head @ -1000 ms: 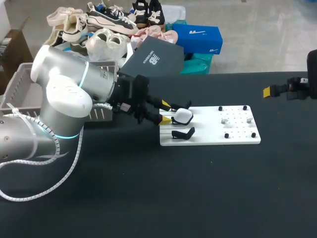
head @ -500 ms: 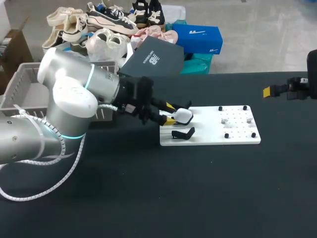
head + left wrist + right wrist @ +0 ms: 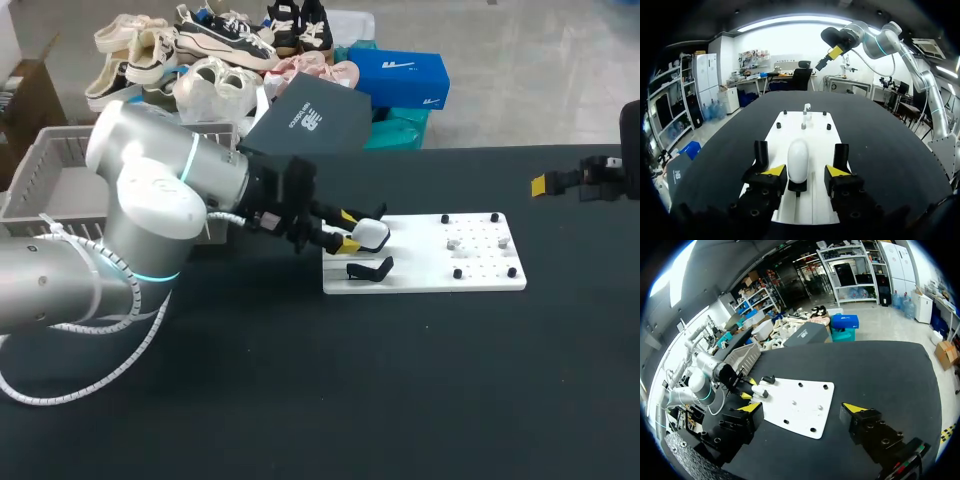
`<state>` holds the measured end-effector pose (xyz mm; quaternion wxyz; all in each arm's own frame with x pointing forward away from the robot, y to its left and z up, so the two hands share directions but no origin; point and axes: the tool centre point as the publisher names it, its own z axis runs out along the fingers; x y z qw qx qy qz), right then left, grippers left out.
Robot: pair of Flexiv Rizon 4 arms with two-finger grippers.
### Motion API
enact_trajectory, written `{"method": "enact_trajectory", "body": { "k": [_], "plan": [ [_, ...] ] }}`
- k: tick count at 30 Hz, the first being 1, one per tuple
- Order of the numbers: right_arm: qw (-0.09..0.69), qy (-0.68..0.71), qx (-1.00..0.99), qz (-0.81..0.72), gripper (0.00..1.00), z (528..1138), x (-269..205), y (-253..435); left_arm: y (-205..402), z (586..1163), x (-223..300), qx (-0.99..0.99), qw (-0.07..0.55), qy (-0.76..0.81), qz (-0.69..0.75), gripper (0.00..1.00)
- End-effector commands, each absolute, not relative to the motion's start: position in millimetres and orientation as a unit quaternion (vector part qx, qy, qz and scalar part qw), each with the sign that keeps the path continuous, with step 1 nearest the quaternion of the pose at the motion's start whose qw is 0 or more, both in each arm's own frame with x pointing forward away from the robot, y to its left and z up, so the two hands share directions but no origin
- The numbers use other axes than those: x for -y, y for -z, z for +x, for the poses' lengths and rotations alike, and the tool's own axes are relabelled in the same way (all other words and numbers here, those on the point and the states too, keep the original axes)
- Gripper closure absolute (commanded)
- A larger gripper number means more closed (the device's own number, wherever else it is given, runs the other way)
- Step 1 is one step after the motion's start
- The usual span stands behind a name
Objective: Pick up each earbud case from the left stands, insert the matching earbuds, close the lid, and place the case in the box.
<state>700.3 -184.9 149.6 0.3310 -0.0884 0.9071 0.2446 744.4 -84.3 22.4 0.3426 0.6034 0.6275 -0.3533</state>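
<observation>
Two yellow tips of left gripper (image 3: 805,171) spread apart, flanking white earbud case (image 3: 798,160) on either side without pinching it. Sits upright on black stand (image 3: 798,188), at near end of white plate (image 3: 816,134). Well apart across black table (image 3: 400,380): right gripper (image 3: 802,410), likewise spread wide.

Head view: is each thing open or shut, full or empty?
earbud case, lid shut, not yet picked up.
left gripper, open, fingers either side of the case, not touching it.
right gripper, open, holding nothing.
black stand, empty.
</observation>
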Motion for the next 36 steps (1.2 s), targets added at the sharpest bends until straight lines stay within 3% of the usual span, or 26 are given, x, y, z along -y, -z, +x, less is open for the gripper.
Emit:
{"method": "enact_trajectory", "body": {
  "k": [1, 36],
  "plan": [
    [0.33, -0.245, -0.907, -0.089, 0.0, 701, 186, -150, -20, 749, 87, -0.628, 0.34, 0.356, 0.603, 0.51],
    [0.33, -0.245, -0.907, -0.089, 0.0, 701, 186, -150, -11, 756, 100, -0.625, 0.338, 0.361, 0.604, 0.58]
  ]
}}
